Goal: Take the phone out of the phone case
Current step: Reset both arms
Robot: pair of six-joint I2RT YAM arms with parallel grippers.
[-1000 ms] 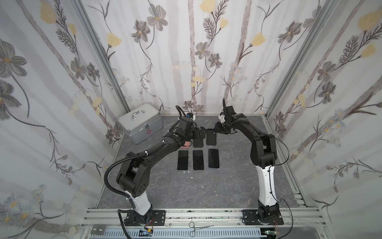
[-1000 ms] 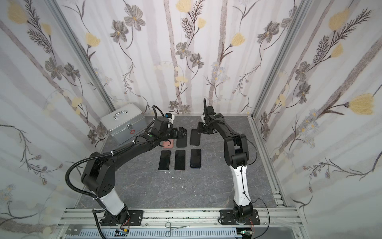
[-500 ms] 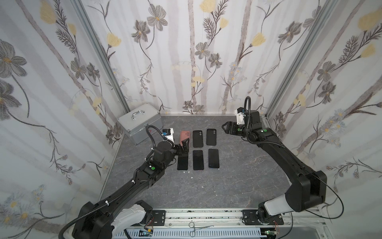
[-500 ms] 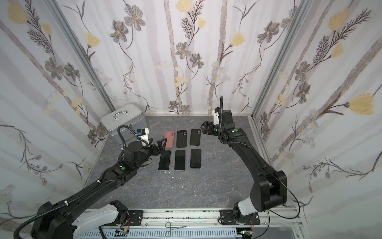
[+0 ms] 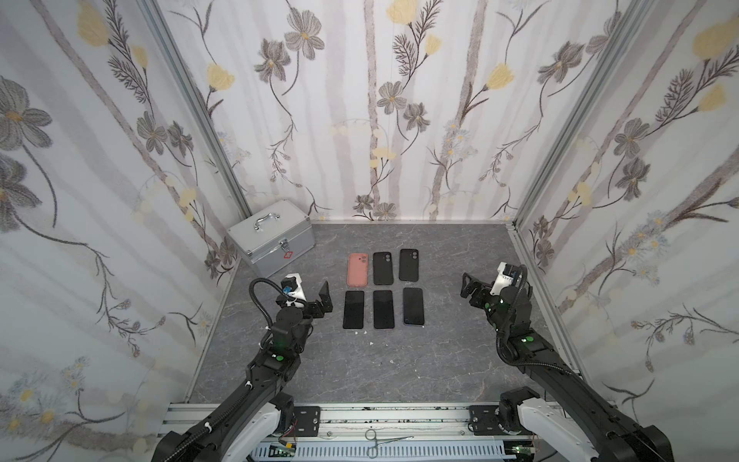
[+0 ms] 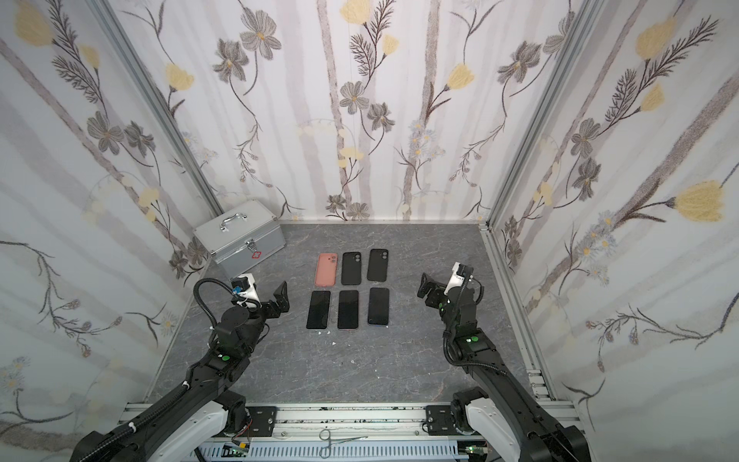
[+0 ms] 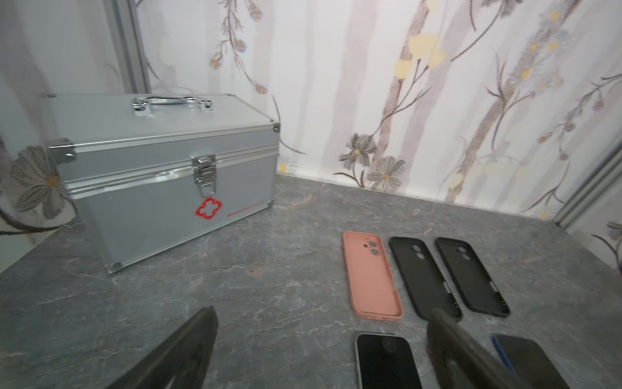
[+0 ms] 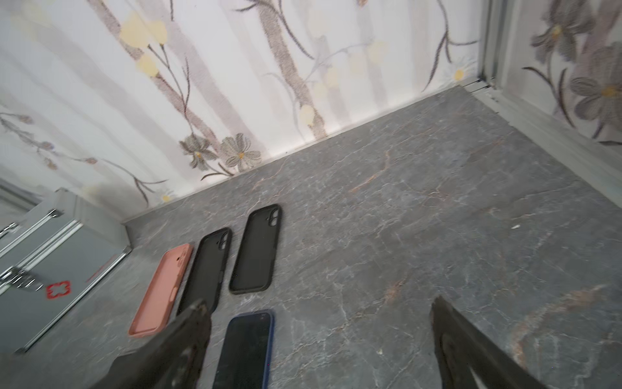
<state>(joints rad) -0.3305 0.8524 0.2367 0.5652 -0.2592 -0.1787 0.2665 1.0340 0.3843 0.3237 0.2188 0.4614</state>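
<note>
Evidently the job looks all but finished, so the step in hand is parking clear. I judge both arms should travel high and off the rows, brushing nothing. The left gripper (image 7: 323, 313) stands wide and empty, and the right gripper (image 8: 318, 301) is likewise spread, holding nothing. Just ahead of the left jaws lies a bare phone (image 7: 387, 362), then the middle phone (image 5: 383, 309), then the blue-edged phone (image 8: 245, 350) nearest the right jaws. Beyond them the pink case (image 7: 372, 276), middle black case (image 7: 422, 278) and outer black case (image 7: 471, 276) lie apparently hollow side up, all empty. Farthest off, beyond the left gripper, the metal box (image 7: 161, 175) sits latched, its contents hidden.
</note>
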